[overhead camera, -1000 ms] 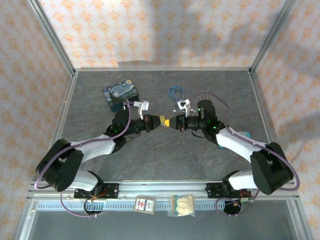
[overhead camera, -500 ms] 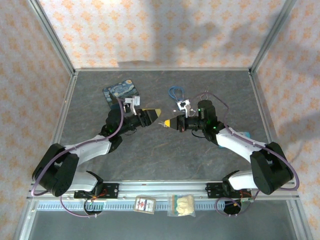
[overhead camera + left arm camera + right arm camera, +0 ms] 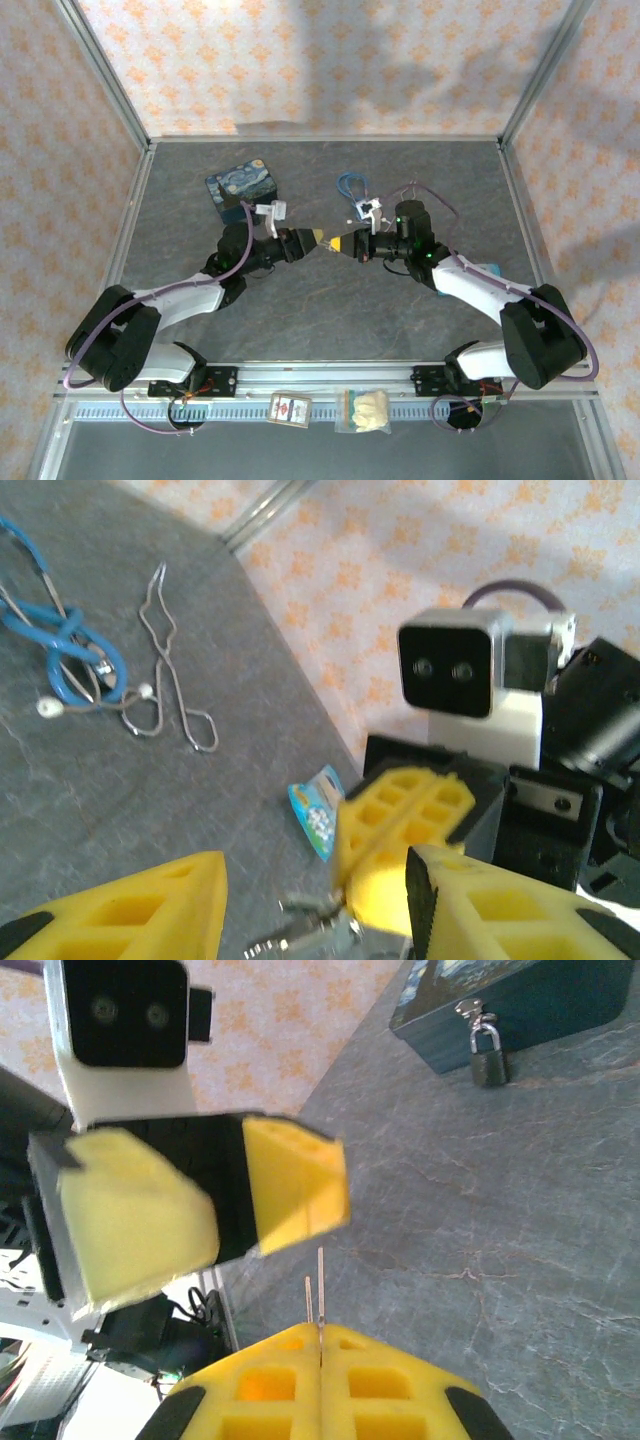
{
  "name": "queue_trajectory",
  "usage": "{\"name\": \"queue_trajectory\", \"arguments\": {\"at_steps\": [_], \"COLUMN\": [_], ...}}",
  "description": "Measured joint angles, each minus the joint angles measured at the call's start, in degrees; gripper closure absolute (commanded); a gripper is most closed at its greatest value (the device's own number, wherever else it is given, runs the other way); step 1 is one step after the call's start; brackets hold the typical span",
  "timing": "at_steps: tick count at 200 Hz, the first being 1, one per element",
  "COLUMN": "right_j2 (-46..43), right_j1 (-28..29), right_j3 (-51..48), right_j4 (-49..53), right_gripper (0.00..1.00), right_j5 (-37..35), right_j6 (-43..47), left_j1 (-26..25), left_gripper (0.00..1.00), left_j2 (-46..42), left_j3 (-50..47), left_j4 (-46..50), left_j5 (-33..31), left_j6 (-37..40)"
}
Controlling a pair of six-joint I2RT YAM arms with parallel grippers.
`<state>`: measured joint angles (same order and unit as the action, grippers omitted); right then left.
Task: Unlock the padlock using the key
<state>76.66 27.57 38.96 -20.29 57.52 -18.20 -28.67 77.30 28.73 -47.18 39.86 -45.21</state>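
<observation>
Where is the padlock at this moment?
In the right wrist view the padlock hangs at the front of the blue painted tin, upper right; from overhead that tin sits at the table's far left, beyond the left gripper.

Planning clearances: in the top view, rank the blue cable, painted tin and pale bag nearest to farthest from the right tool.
1. Blue cable, just beyond the right tool.
2. Painted tin, far-left side.
3. Pale bag, on the near rail.
</observation>
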Motion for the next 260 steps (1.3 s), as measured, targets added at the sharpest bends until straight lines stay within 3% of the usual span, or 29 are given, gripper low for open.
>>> {"name": "queue_trajectory", "arguments": {"at_steps": [63,102,169,260], "right_j2": [-0.3,-1.1,-1.1,-1.1], "right_j1": [0.0,0.0,0.0,0.0], "right_j3": [-1.2,-1.8,-2.2,-2.2], "right_j4": [-1.0,-2.9,-4.7,-5.1], "right_gripper": [1.00,1.00,1.00,1.00], "right_j5": [-2.7,-2.9,-2.9,-3.4], "right_j6": [-1.9,-3.1,-4.6,-4.8], "left_j1": [-1.6,-1.6,-1.8,-2.9], "left_gripper": [0.51,0.44,0.58,0.68], "left_j2": [0.0,0.3,3.8,4.5], "left_j3": [-1.1,-1.1,-0.9,-0.2], "left_j4": [-0.2,0.7,-3.4,-5.5], "left_j5": [-0.2,-2.8,-2.8,-1.3], "left_j6": [-1.0,-0.8,-3.1,-4.3]}}
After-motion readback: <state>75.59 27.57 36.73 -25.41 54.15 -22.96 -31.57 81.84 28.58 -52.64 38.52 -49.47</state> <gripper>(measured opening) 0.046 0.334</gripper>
